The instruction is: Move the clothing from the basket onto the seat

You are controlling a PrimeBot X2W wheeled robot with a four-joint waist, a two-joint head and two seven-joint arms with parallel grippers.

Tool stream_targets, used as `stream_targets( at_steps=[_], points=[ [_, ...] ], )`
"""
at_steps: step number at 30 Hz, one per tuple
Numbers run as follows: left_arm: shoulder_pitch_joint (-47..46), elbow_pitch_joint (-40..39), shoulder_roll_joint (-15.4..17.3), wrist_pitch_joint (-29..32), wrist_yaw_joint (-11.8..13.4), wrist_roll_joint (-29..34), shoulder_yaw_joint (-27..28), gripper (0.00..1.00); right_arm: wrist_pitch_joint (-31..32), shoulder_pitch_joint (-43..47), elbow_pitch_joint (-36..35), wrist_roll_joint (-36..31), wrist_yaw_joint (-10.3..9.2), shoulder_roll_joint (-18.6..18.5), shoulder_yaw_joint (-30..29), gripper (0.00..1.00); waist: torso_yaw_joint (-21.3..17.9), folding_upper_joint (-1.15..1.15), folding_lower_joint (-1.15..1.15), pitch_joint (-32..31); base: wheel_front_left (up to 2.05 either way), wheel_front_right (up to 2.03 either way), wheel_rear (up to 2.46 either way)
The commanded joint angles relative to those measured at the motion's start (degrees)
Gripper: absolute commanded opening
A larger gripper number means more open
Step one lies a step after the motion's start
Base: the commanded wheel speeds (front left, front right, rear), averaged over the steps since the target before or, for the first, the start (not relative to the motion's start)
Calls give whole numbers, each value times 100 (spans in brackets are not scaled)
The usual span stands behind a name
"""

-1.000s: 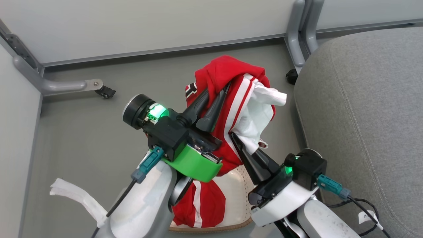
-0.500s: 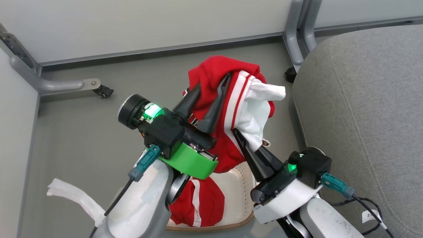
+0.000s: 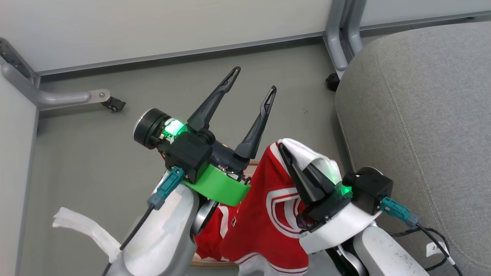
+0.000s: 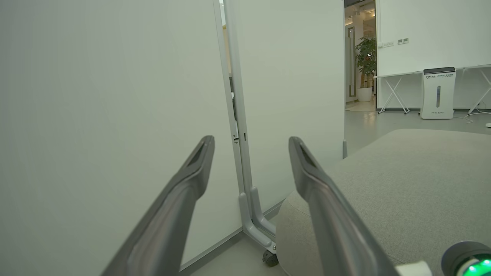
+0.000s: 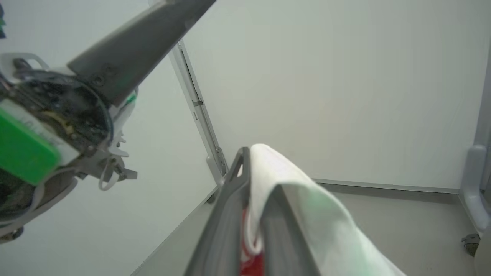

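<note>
My left gripper [image 3: 253, 81] stands open and empty above the floor, its fingers [image 4: 307, 172] spread in front of the partition. My right gripper [image 3: 285, 150] is shut on the white edge of the red clothing [image 3: 268, 214], which hangs from it over the basket. In the right wrist view white cloth [image 5: 307, 207] drapes over the closed gripper [image 5: 245, 155]. Of the basket, a strip of brown woven rim [image 3: 207, 264] shows at the bottom; more red cloth [image 3: 215, 230] lies there under my left wrist. The grey seat [image 3: 422, 115] is to the right, close by.
White partition panels [image 3: 153, 27] close off the far side and the left. Their grey feet with castors [image 3: 113, 103] stand on the floor, one castor [image 3: 332, 81] beside the seat's corner. A black cable [image 3: 425, 234] trails from my right wrist over the seat edge.
My left gripper has opened and let go of the clothing. The cloth has dropped from its raised bunch and now hangs from the right gripper alone. The head camera has shifted slightly.
</note>
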Motion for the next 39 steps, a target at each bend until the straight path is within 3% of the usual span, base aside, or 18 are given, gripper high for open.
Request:
stream_targets(
  at_steps=[1, 20, 39],
  points=[
    [27, -3, -6, 1, -25, 6, 24, 100, -14, 7, -28, -27, -2, -5, -28, 0, -23, 0, 0, 16, 0, 0, 0],
    [113, 99, -1, 3, -18, 69, 8, 100, -14, -131, -175, -236, -2, 25, -627, 0, -480, 0, 0, 104, 0, 0, 0],
    [56, 321, 62, 3, -24, 110, -349, 100, -14, -252, -444, -436, -2, -19, -1708, 0, -1440, 0, 0, 433, 0, 0, 0]
  ],
)
